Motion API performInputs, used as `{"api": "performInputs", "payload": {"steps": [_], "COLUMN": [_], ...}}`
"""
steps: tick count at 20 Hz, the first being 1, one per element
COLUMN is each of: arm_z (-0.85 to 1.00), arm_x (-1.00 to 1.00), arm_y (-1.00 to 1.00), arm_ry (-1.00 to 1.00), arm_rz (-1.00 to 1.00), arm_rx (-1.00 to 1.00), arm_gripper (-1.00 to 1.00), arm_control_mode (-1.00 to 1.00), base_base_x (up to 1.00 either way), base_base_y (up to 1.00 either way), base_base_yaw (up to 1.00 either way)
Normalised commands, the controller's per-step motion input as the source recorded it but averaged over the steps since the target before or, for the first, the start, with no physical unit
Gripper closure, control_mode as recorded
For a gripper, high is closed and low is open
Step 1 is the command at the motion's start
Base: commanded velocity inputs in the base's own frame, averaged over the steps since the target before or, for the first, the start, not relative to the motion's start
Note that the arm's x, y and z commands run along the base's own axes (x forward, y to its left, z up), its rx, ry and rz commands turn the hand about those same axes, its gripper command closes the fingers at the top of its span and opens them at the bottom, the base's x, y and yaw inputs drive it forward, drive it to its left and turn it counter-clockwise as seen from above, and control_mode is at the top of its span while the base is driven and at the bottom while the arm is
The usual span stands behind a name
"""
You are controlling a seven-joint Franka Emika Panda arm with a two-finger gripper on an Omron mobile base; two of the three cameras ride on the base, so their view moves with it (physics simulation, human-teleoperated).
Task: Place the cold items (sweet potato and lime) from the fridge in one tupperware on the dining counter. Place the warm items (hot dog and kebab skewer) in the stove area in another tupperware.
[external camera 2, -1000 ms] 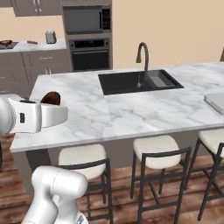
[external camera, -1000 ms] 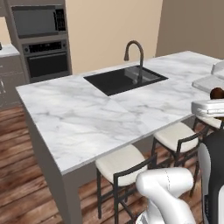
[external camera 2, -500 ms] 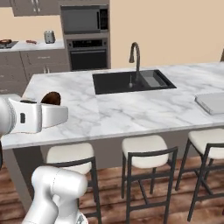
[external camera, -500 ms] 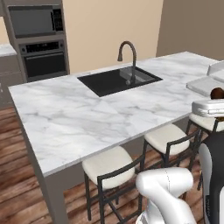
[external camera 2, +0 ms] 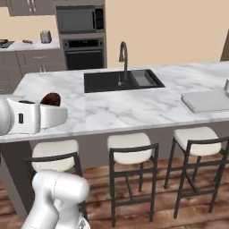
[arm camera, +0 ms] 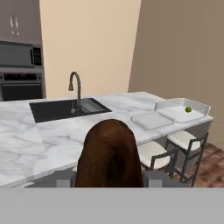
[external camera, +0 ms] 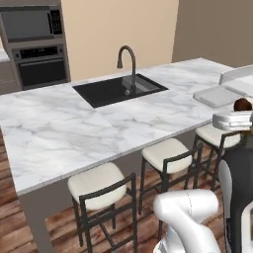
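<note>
1. Holding a brown, rounded item, the gripper (arm camera: 109, 181) has it clamped between its fingers; in the hand view it rises between the tips and hides most of them. Looks like the sweet potato (arm camera: 109, 153), seen end-on.
2. Same item shows as a dark brown lump on top of the white hand in the right base view (external camera 2: 50, 99) and at the right edge of the left base view (external camera: 242, 104).
3. Stools (external camera 2: 128, 145) with cream seats and dark frames stand along the near side of the dining counter (external camera 2: 116, 109), which is white marble.
4. Set into the counter: black sink (arm camera: 65, 109) with a dark gooseneck faucet (arm camera: 75, 85) behind it.
5. Toward the counter's right end in the hand view: a flat white tupperware (arm camera: 151, 119), and just beyond it a second tupperware (arm camera: 183, 111) with a raised rim.
6. Lime (arm camera: 188, 109) sits inside that second container, small and green.
7. Far wall: built-in oven (external camera 2: 83, 53) with microwave (external camera 2: 80, 20) above.
</note>
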Motion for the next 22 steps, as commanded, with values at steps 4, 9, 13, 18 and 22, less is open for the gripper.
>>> {"api": "performInputs", "payload": {"steps": [4, 9, 13, 18, 22], "arm_z": [0.00, 0.00, 0.00, 0.00, 0.00], "arm_x": [0.00, 0.00, 0.00, 0.00, 0.00], "arm_y": [0.00, 0.00, 0.00, 0.00, 0.00], "arm_ry": [0.00, 0.00, 0.00, 0.00, 0.00], "arm_rz": [0.00, 0.00, 0.00, 0.00, 0.00], "arm_rx": [0.00, 0.00, 0.00, 0.00, 0.00], "arm_gripper": [1.00, 1.00, 1.00, 1.00, 1.00], "arm_control_mode": [1.00, 1.00, 1.00, 1.00, 1.00], "base_base_x": [-0.42, 0.29, 0.60, 0.65, 0.81], "base_base_y": [-1.00, -1.00, -1.00, -1.00, -1.00], "base_base_yaw": [0.00, 0.00, 0.00, 0.00, 0.00]}}
